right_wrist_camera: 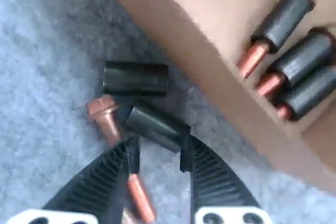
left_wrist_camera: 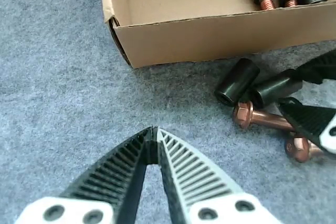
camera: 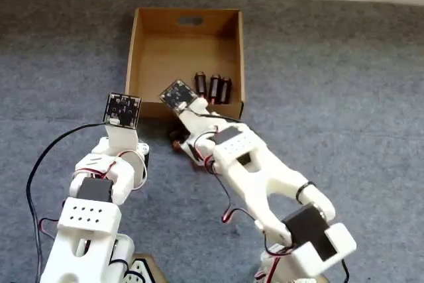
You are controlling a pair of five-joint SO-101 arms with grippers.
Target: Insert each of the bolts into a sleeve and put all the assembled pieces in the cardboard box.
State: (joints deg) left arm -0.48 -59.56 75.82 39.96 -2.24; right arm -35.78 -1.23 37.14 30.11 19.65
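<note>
Two black sleeves (right_wrist_camera: 135, 78) (right_wrist_camera: 155, 124) and two copper bolts (right_wrist_camera: 107, 116) (right_wrist_camera: 139, 195) lie loose on the grey carpet just outside the cardboard box's (camera: 136, 57) front wall. My right gripper (right_wrist_camera: 158, 153) is low over them and open, its fingertips either side of the nearer sleeve (left_wrist_camera: 275, 87); a firm grip cannot be made out. Three assembled pieces (camera: 213, 88) lie in the box's front right corner. My left gripper (left_wrist_camera: 153, 130) is shut and empty, above the carpet to the left of the loose parts.
The box's front wall (left_wrist_camera: 210, 38) stands right behind the loose parts. The second sleeve (left_wrist_camera: 237, 81) and a bolt (left_wrist_camera: 257, 116) lie between the two grippers. Open carpet (camera: 344, 97) spreads to the right and left of the box.
</note>
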